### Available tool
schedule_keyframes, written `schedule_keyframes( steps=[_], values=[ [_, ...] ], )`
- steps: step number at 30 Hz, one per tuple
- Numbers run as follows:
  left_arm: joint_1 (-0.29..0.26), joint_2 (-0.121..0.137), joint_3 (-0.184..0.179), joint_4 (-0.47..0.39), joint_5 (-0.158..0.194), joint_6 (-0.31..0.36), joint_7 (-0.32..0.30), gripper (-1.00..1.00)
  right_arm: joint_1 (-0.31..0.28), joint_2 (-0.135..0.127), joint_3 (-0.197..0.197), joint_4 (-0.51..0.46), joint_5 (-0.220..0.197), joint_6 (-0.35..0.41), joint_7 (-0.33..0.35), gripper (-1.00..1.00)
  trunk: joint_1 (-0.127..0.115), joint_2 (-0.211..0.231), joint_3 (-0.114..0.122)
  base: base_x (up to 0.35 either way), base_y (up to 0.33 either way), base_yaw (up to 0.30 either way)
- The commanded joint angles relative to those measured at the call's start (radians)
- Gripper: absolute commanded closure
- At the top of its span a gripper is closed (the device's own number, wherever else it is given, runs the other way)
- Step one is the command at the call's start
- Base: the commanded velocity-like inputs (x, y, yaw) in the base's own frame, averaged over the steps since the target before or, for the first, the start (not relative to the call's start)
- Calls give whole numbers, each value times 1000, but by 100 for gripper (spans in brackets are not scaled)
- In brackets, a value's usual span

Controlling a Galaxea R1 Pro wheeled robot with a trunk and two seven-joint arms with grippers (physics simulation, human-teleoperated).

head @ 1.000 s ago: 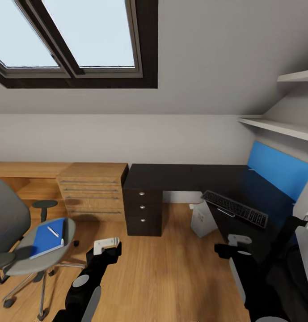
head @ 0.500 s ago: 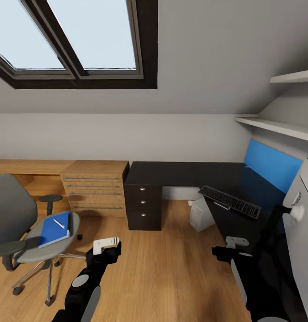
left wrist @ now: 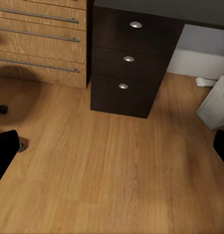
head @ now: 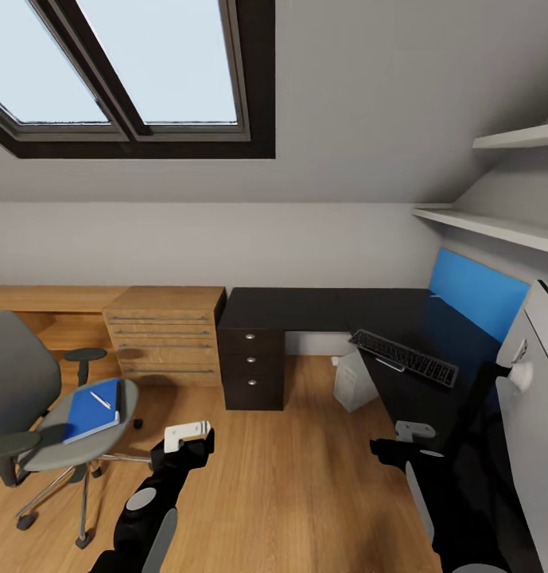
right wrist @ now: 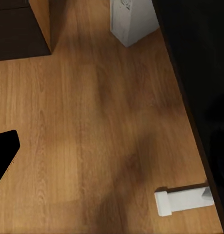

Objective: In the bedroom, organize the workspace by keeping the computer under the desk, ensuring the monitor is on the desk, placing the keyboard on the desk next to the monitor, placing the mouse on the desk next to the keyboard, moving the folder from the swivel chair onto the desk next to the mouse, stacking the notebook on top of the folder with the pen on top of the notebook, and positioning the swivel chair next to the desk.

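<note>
Folder point(head: 91, 411) on swivel chair point(head: 35, 414) appears from the head.

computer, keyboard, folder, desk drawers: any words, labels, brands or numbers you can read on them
No text can be read in these pictures.
computer: plain white case; a faint round mark on it in the right wrist view is too blurred to read.
keyboard: key legends too small to read.
folder: plain blue, no label.
desk drawers: round silver knobs, no lettering.

Head camera looks forward-down; both wrist cameras face the floor point(head: 305, 477).
</note>
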Motion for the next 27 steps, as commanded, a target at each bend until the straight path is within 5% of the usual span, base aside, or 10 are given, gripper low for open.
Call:
schedule_keyframes(
  steps=[1,11,27],
  values=[
    [-1,0,-1,-1,11,4,9,-100,-1,2,-2,-1,10,5,5,-100,0,-2,-2,0,0,-11],
    [-1,6,43,-17,11,5,9,-100,-1,6,-3,0,10,4,7,-100,0,-2,-2,0,0,-3],
    [-1,6,51,-20,11,5,9,-100,-1,8,-3,-1,10,3,4,-100,0,-2,1,0,0,-125]
  ],
)
